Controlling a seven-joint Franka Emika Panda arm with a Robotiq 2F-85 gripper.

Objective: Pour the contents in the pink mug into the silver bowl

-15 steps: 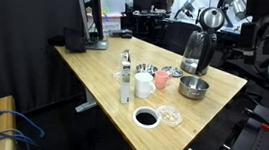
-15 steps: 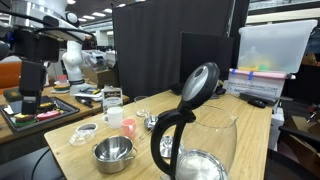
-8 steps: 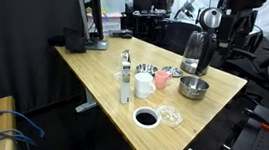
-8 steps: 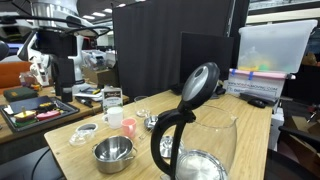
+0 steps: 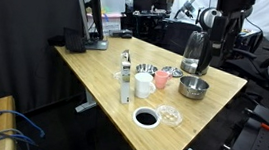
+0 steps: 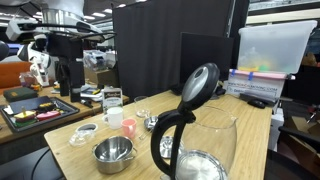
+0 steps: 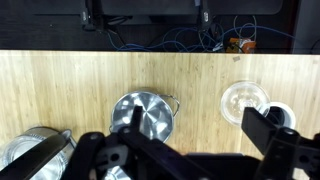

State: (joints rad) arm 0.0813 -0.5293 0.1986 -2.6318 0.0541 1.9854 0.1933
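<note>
Plainly apart, the two fingers of the black claw (image 6: 67, 88) hang spread in the upper left of an exterior view, with nothing between them. The wrist view agrees: one dark finger (image 7: 50, 160) shows at the lower left and its partner at the lower right.

The small pale pink ceramic mug with a handle (image 6: 128, 128) stands on the light wooden worktop (image 6: 60, 150), to the lower right of the claw and well apart from it. I cannot make out the pink mug in the wrist view, where the claw's body covers the bottom of the frame.

The large, deep, shiny round steel bowl (image 6: 113, 152) sits near the pink mug, just below it in that exterior view. In the wrist view the silver bowl (image 7: 145, 115) lies mid-frame, partly behind the left finger's tip.

In an exterior view the pink mug (image 5: 161, 80) stands between a taller white mug (image 5: 144, 84), just beside it on the left, and the silver bowl on the right. A tall glass kettle with black fittings (image 5: 197, 53) stands behind the silver bowl, between the dark arm at the upper right and the pink mug.

A smaller shallow steel bowl (image 5: 146, 70) sits behind the mugs. A slim upright box (image 5: 125, 82) stands left of the white mug. A clear glass dish (image 5: 169, 115) and a black round opening with a white rim (image 5: 145, 117) lie lower in the frame.
</note>
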